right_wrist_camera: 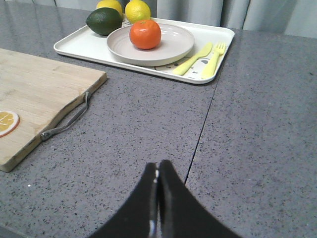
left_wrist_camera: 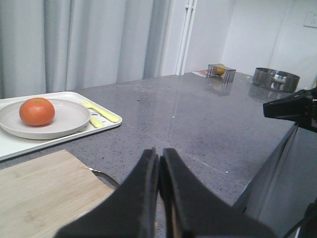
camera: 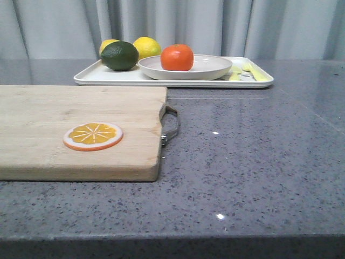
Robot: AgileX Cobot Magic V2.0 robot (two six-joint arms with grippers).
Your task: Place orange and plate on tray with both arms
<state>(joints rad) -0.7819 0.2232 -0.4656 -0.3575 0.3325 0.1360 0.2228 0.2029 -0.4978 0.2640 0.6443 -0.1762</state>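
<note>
The orange (camera: 177,57) sits in the off-white plate (camera: 215,68), and the plate rests on the white tray (camera: 91,77) at the back of the table. They also show in the left wrist view, orange (left_wrist_camera: 37,111), plate (left_wrist_camera: 69,119), tray (left_wrist_camera: 20,146), and in the right wrist view, orange (right_wrist_camera: 145,33), plate (right_wrist_camera: 173,42), tray (right_wrist_camera: 74,47). My left gripper (left_wrist_camera: 158,153) is shut and empty over the grey table, well short of the tray. My right gripper (right_wrist_camera: 158,166) is shut and empty, also away from the tray. Neither gripper shows in the front view.
A wooden cutting board (camera: 64,116) with a metal handle (camera: 171,125) holds a flat orange slice (camera: 92,135). Two lemons (camera: 146,47) and a dark green fruit (camera: 119,55) sit on the tray's left end. Yellow cutlery lies at its right end. A metal bowl (left_wrist_camera: 276,79) stands far off.
</note>
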